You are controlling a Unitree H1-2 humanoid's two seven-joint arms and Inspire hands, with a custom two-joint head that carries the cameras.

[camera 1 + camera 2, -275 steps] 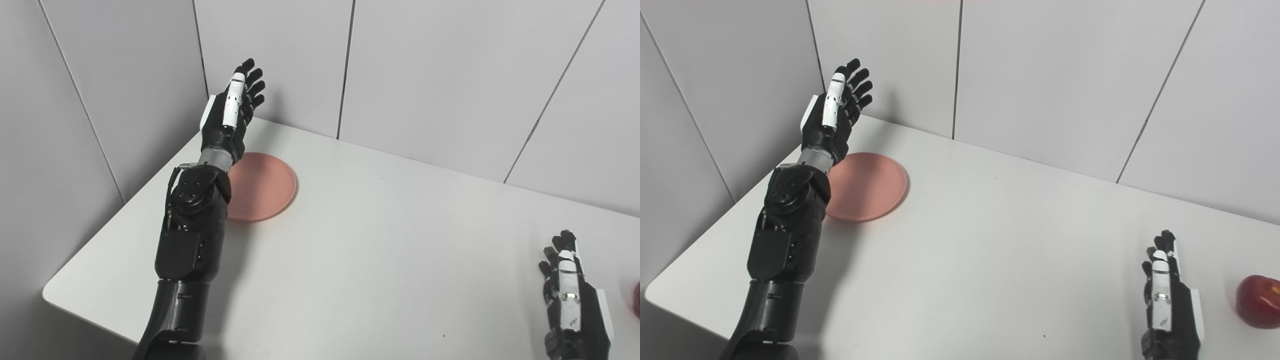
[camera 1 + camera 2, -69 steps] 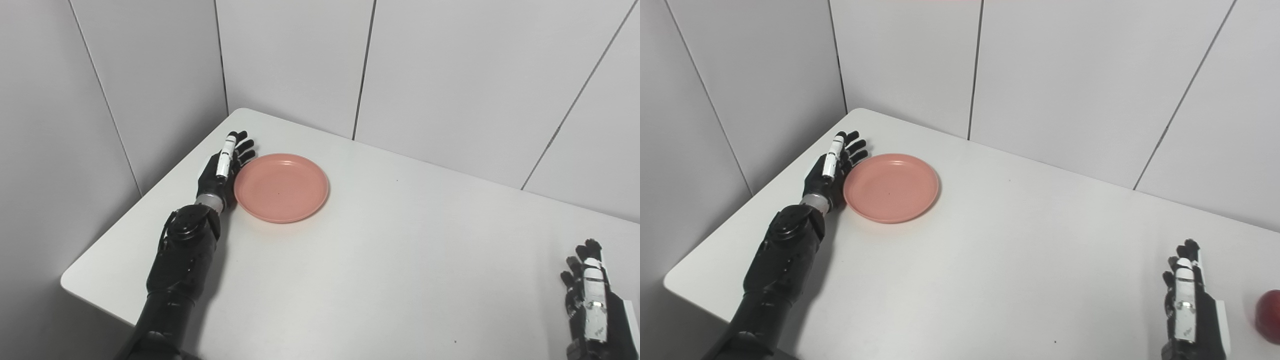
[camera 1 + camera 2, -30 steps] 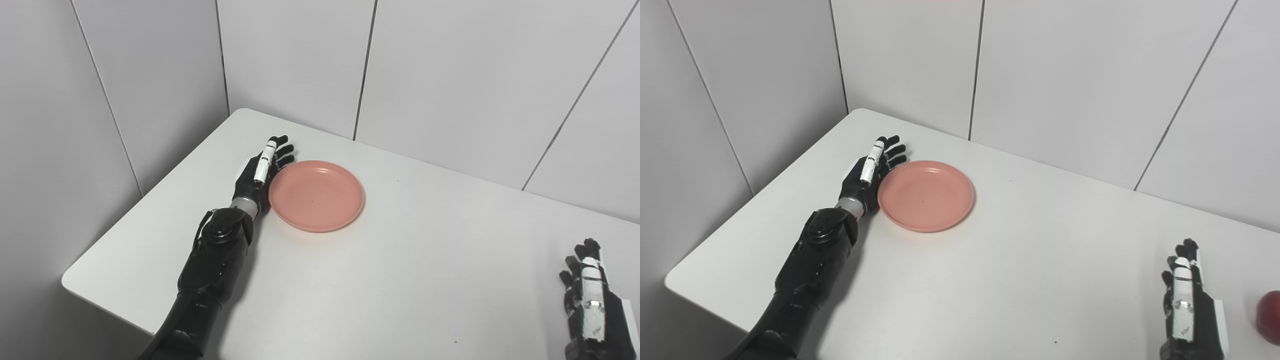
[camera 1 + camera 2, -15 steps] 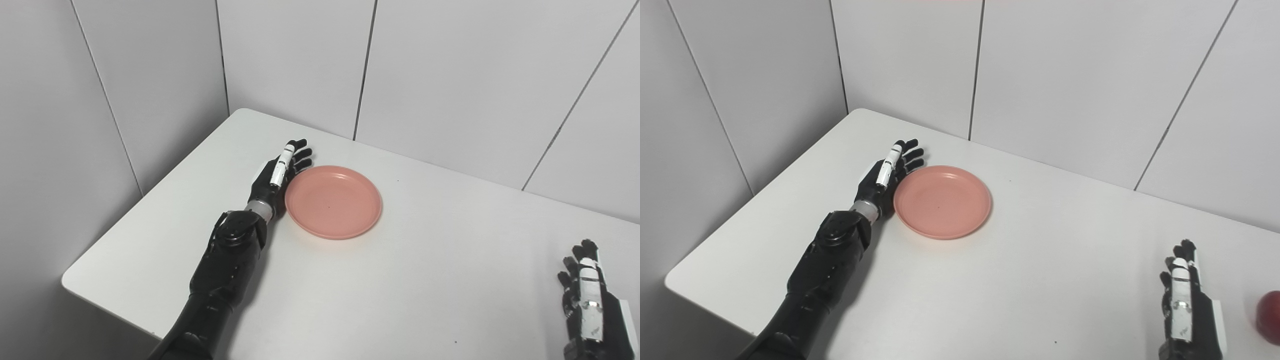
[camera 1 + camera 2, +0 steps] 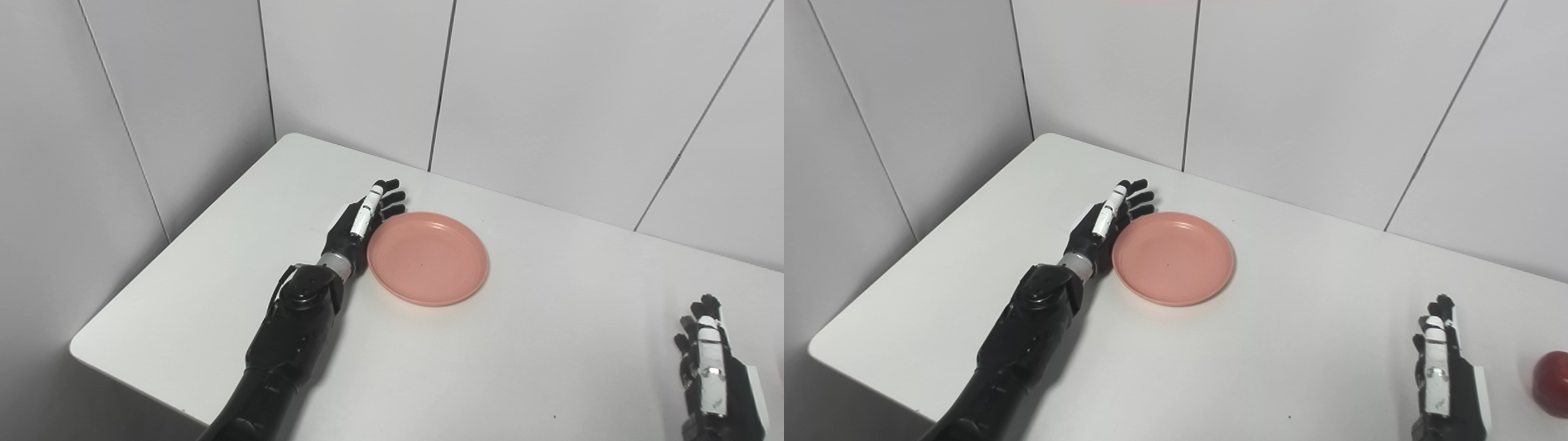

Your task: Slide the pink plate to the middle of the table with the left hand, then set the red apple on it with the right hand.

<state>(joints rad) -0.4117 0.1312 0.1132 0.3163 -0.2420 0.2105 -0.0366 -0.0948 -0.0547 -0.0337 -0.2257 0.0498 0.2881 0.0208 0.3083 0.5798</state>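
The right robot hand point(image 5: 1442, 373) rests at the lower right of the frame, nearest the cameras, edge-up on the white bench point(image 5: 1274, 343) with its fingers straight, a little apart and empty, pointing toward the far wall. Just beside it, at the right edge of the right eye view, sits the red apple point(image 5: 1552, 375), cut off by the frame and not touching the hand; the left eye view does not show the fruit. Farther in, the black left arm point(image 5: 294, 331) comes up from the bottom edge left of centre and stretches across the bench. At its end, the left robot hand point(image 5: 361, 220) stands on its edge with its fingers extended and slightly spread, gripping nothing, its palm side set against the left rim of the pink plate point(image 5: 429, 257). The plate lies flat and empty on the bench just below the centre of the frame, well apart from the apple and the right hand. Behind the bench, at the top of the frame, pale grey wall panels point(image 5: 551, 92) divided by thin dark seams close the scene and meet in a corner at upper left.
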